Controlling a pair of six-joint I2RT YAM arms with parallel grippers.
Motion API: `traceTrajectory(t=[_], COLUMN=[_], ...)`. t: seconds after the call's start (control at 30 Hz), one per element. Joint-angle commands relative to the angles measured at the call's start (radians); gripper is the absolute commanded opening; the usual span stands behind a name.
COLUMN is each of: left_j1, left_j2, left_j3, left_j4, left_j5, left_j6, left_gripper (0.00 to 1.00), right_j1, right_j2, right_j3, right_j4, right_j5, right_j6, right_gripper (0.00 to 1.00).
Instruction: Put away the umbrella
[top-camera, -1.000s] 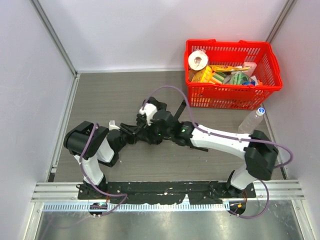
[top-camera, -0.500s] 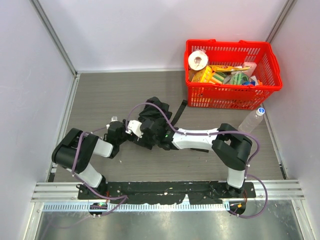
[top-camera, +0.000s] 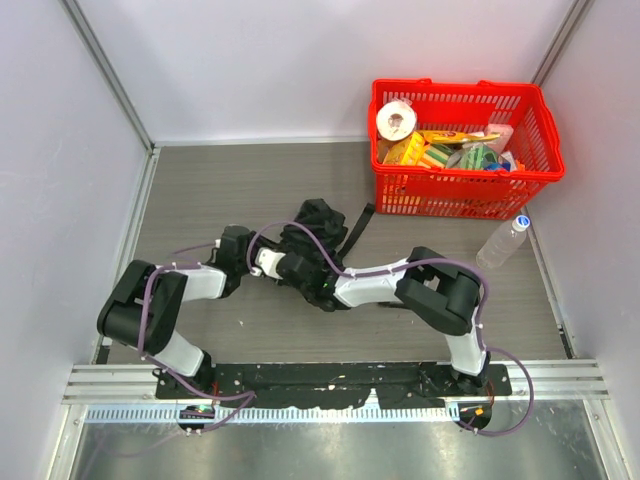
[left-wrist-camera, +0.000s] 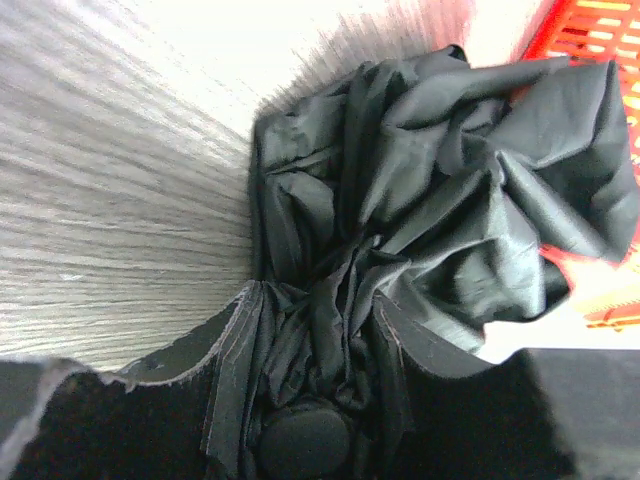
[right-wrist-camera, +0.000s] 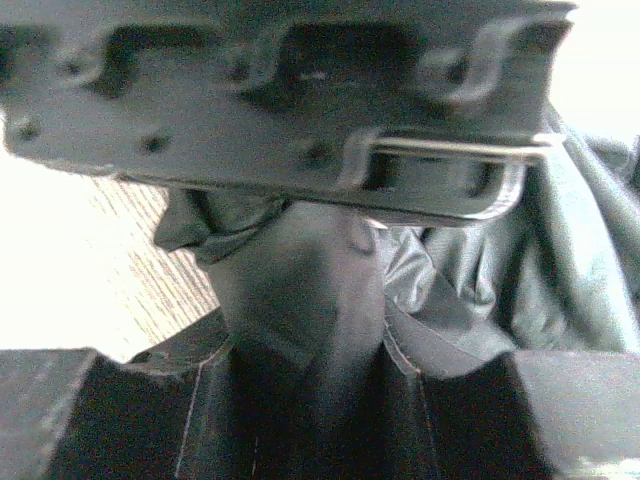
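Umbrella (top-camera: 318, 222) | left tool (left-wrist-camera: 315, 335) grasping its capped end, fabric bunched ahead | right tool (right-wrist-camera: 305, 345) has swung in beside it, clenched on fabric | bundling likely under way, stowing not yet begun

I work in a robot test cell, a lab bench rather than a home or a shop. Plain white panel walls (top-camera: 300, 60) close in ahead of my right gripper (top-camera: 285, 262) and on both sides of it, joined by bare aluminium corner posts (top-camera: 105, 70). Under it lies a grey wood-grain tabletop (top-camera: 210, 190). Behind it, at the near edge, a silver slotted aluminium rail (top-camera: 100, 382) carries the flat black mounting plate (top-camera: 330, 378) that my arms are bolted to. Thin purple cables (top-camera: 525, 395) loop in the open there. Ahead and to the right of it stand props: a red plastic shopping basket (top-camera: 460, 198) filled with mixed packets, and beside that a clear plastic bottle (top-camera: 503, 243)
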Motion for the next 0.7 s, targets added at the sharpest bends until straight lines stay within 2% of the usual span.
traceTrajectory(t=[0.0,0.07,0.13,0.17,0.23,0.27,0.33,0.37,0.43,0.67], left_j1=[0.015,0.024,0.039,0.049,0.068,0.081,0.107,0.116,0.128,0.145], left_j2=[-0.002,-0.003,-0.011,-0.018,-0.034,-0.043,-0.066,-0.078,-0.103,-0.175], left_j3=[-0.002,-0.003,-0.023,-0.035,-0.057,-0.068,-0.075,-0.079,-0.095,-0.209], left_j4=[-0.315,-0.285,-0.227,-0.185,-0.127,-0.099,-0.085,-0.081,-0.070,0.119], left_j5=[0.014,0.032,0.043,0.052,0.065,0.071,0.080,0.086,0.097,0.135], left_j6=[0.109,0.113,0.107,0.107,0.115,0.120,0.141,0.156,0.167,0.141], left_gripper=[0.00,0.00,0.04,0.16,0.43,0.54,0.65,0.82,0.99,1.00], right_j1=[-0.019,-0.028,-0.036,-0.045,-0.094,-0.114,-0.166,-0.188,-0.206,-0.248], right_j2=[0.043,0.039,0.033,0.032,0.025,0.010,-0.001,-0.001,0.011,0.071], right_j3=[-0.021,-0.016,-0.006,0.020,0.066,0.071,0.082,0.087,0.102,0.166], right_j4=[0.008,-0.032,-0.101,-0.124,-0.215,-0.228,-0.241,-0.239,-0.258,-0.330], right_j5=[0.037,-0.028,-0.112,-0.135,-0.279,-0.401,-0.543,-0.579,-0.660,-0.844], right_j6=[0.019,0.067,0.113,0.134,0.192,0.218,0.287,0.300,0.321,0.370], right_gripper=[0.24,0.01,0.01,0.01,0.01,0.01,0.01,0.01,0.01,0.01])
